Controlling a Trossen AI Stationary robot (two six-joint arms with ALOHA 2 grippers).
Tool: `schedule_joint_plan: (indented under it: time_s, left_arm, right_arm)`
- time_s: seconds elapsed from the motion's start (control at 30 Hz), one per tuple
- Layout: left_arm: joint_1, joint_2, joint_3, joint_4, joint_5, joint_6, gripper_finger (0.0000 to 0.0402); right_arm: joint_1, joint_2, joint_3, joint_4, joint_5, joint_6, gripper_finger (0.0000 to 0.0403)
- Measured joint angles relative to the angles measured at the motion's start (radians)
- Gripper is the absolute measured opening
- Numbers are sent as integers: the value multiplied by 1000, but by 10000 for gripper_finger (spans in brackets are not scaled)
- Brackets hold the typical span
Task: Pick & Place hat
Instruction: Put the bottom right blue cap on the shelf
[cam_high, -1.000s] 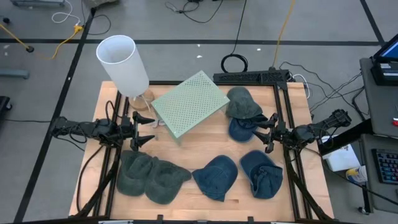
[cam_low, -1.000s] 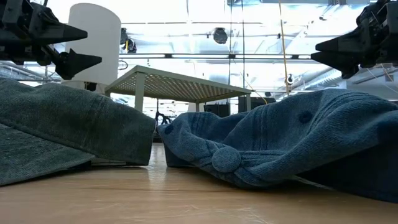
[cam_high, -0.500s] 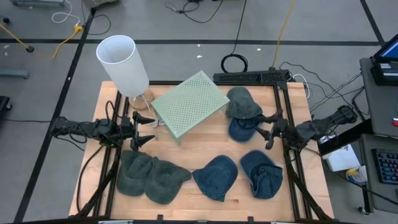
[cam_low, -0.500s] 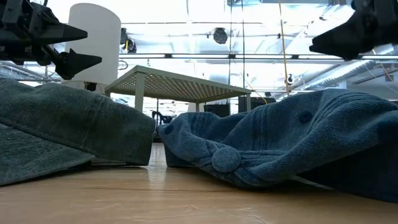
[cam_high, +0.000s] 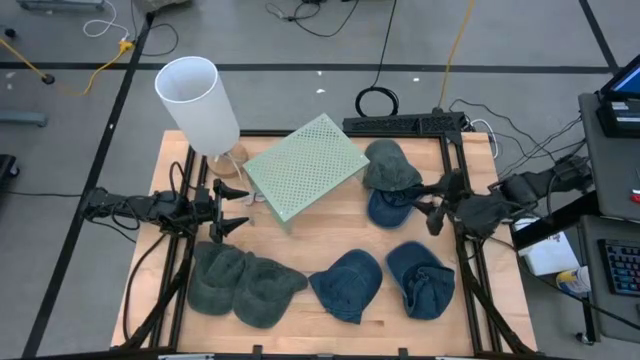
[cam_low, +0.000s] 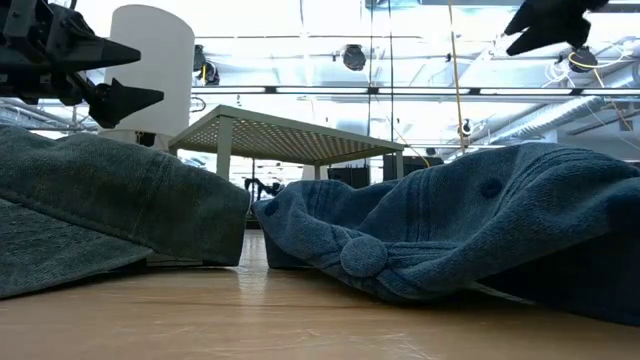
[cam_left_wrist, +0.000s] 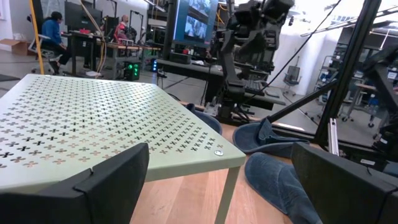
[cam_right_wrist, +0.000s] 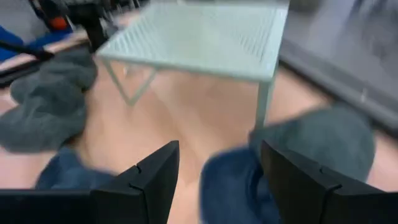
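white cylinder upright | green perforated stand beside it | wooden table

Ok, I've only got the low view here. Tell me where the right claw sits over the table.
Observer: From above, the right claw hangs at the right side of the wooden table. It is just beside a dark blue fabric cap, which a grey-green fabric cap overlaps on the far side.
Operator: Give me its fingers.
Observer: Its wrist view shows them apart, with nothing between.
Operator: Now the left claw.
Observer: The left claw is open and empty, by a corner of the pale green perforated metal stand.
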Motion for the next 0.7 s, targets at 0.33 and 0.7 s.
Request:
schedule_joint_plan:
  time_s: [0.33,0.7]
  left_arm:
    - [0,0,0,0,0,0,399]
    - [0,0,0,0,0,0,399]
  right_arm:
    - [-102,383,374,-400,-454,287,221]
    - [-174,514,495,-558,-661,436,209]
